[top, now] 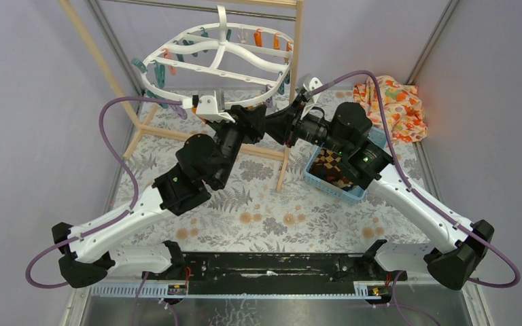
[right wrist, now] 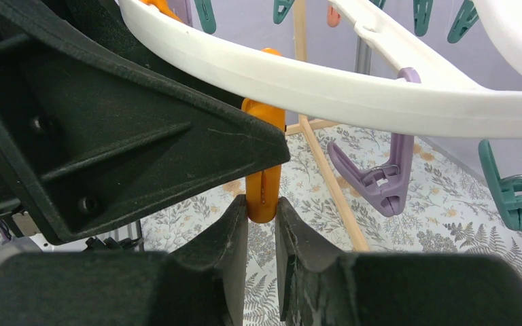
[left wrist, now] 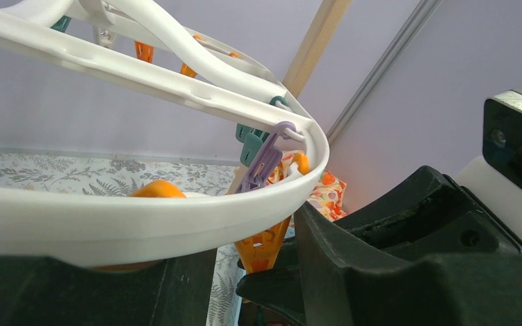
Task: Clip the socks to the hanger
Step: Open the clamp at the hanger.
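Note:
The white oval hanger (top: 217, 58) hangs from the wooden rack, with teal, orange and purple pegs under its rim. My right gripper (right wrist: 262, 210) is shut on the lower end of an orange peg (right wrist: 263, 190) below the rim (right wrist: 353, 88). My left gripper (left wrist: 257, 272) is open, its fingers (left wrist: 95, 292) on either side of the same orange peg (left wrist: 265, 246) without pressing it. In the top view both grippers meet under the hanger's near edge, the left one (top: 253, 124) beside the right one (top: 279, 126). The dark brown checked sock (top: 327, 163) lies in a blue basket. The magenta sock is not visible.
The blue basket (top: 343, 190) sits under my right forearm. An orange floral cloth (top: 391, 105) lies at the back right. The wooden rack's posts (top: 291, 102) stand just behind the grippers. A purple peg (right wrist: 380, 183) and a teal peg (right wrist: 516, 197) hang right of the held peg.

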You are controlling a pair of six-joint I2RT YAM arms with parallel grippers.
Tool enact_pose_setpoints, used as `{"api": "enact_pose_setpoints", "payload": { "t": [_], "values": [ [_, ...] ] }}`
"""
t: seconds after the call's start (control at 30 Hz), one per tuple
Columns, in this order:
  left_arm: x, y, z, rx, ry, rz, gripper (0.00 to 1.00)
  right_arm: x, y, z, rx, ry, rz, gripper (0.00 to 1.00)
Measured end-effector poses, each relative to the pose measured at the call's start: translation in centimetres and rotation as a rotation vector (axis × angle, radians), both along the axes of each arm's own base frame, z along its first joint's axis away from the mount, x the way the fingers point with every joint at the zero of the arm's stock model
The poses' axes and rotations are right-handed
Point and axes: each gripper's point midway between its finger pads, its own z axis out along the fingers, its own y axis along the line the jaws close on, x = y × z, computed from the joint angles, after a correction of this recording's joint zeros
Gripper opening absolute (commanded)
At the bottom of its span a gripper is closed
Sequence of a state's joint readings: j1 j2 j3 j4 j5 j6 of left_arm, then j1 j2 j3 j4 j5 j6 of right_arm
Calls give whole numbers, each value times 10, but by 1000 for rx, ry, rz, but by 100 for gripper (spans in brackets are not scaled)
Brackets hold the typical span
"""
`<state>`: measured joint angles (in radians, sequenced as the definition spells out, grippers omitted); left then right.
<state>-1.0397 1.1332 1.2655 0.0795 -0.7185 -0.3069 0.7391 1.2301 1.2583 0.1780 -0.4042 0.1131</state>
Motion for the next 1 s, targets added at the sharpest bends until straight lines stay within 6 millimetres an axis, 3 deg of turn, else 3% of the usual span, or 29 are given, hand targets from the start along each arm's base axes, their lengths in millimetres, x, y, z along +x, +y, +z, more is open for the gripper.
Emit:
{"api": "enact_pose_setpoints", "payload": {
  "t": [0.07, 0.17, 0.3, 0.53, 0.6, 0.83, 0.9, 1.0],
  "values": [
    [0, -1, -1, 2, 1, 0, 50, 0, 0, 0, 0, 1, 0, 0],
    [0, -1, -1, 0, 2, 0, 40, 0, 0, 0, 0, 0, 0, 0],
    [0, -1, 0, -7, 2, -1, 34, 0, 0, -1, -1, 1, 1, 0],
    [1, -1, -1, -6, 1, 3, 4, -1, -1, -2, -2, 3, 0, 0],
    [1, -1, -1, -7, 0, 3, 0, -1, -1, -2, -1, 2, 0, 0],
    [1, -2, -1, -6, -5, -3, 0, -2, -2, -1, 1, 2, 1, 41],
    [1, -2, 1, -10, -8, -4, 0, -4, -2, -2, -1, 6, 7, 50],
    [1, -2, 3, -16, -14, -3, 0, -6, -4, -5, -5, 12, 6, 55]
  ]
}}
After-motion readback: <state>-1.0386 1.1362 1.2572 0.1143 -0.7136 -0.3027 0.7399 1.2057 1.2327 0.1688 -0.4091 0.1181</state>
